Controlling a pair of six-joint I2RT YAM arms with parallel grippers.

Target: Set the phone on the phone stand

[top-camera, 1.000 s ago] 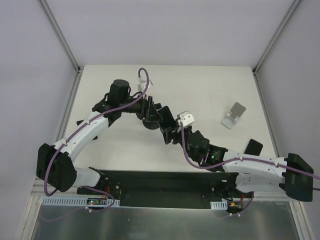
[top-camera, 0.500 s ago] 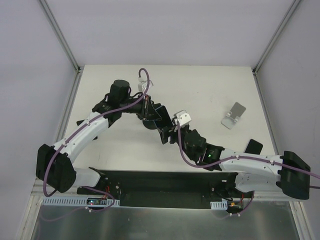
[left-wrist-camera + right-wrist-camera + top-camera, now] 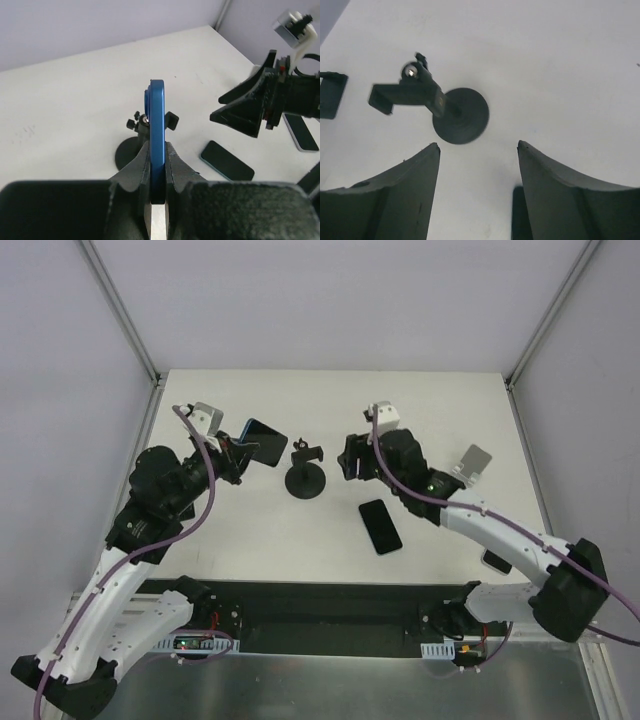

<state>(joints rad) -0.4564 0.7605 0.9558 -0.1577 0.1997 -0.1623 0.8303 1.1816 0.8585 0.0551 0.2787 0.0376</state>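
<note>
My left gripper [image 3: 238, 452] is shut on a blue phone [image 3: 263, 440] and holds it above the table, left of the black phone stand [image 3: 305, 476]. In the left wrist view the blue phone [image 3: 157, 120] stands edge-on between my left gripper's [image 3: 157, 146] fingers, with the stand [image 3: 141, 125] just behind it. My right gripper [image 3: 347, 462] is open and empty, just right of the stand. In the right wrist view the stand [image 3: 461, 116], with round base and clamp head, lies ahead of my right gripper [image 3: 478, 144].
A dark phone [image 3: 380, 526] lies flat in front of the stand and also shows in the left wrist view [image 3: 227, 160]. A silver stand [image 3: 468, 470] sits at the right. A light-edged phone [image 3: 494, 561] lies partly under the right arm.
Both arms were bunched together over the stand. Now the left arm has drawn back left with the blue phone, and the right arm has swung to the stand's right, uncovering the stand and the dark phone.
</note>
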